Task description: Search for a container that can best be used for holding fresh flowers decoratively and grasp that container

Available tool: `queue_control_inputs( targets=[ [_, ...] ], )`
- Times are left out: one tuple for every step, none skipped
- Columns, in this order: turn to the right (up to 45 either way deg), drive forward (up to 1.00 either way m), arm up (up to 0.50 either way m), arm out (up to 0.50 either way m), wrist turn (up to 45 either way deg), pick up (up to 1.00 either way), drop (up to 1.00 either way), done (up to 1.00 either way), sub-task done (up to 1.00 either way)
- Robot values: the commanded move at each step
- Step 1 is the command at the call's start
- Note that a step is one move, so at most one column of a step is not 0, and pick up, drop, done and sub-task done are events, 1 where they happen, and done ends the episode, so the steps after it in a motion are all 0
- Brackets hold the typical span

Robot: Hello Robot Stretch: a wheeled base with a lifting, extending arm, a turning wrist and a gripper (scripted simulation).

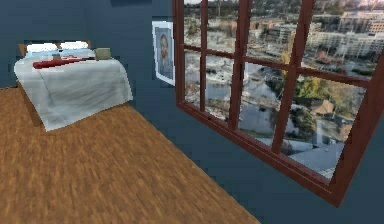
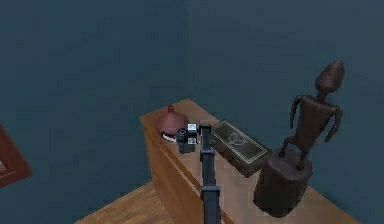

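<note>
Noted a reddish rounded thing, likely the flower container, standing near the far corner of the wooden worktop, with the hand right at it; cannot tell whether touching it or holding anything. Noted also a flat dark box just beside, toward the arm side view's right, and a dark wooden statue beyond. Best to centre the hand level on the widest part, then lift straight up, keeping well clear of box and statue.

A wooden bench stands against a dark blue wall. The arm reaches over it, with the end effector at a reddish domed object. Whether it holds anything cannot be told. Further right sit a dark flat box and a dark figure statue.
</note>
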Motion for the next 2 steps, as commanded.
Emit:
queue_control_inputs(
  targets=[
    [0.0, 0.0, 0.1, 0.0, 0.0, 0.0, 0.0, 0.0, 0.0],
    [0.0, 0.0, 0.0, 0.0, 0.0, 0.0, 0.0, 1.0, 0.0]
  ],
)
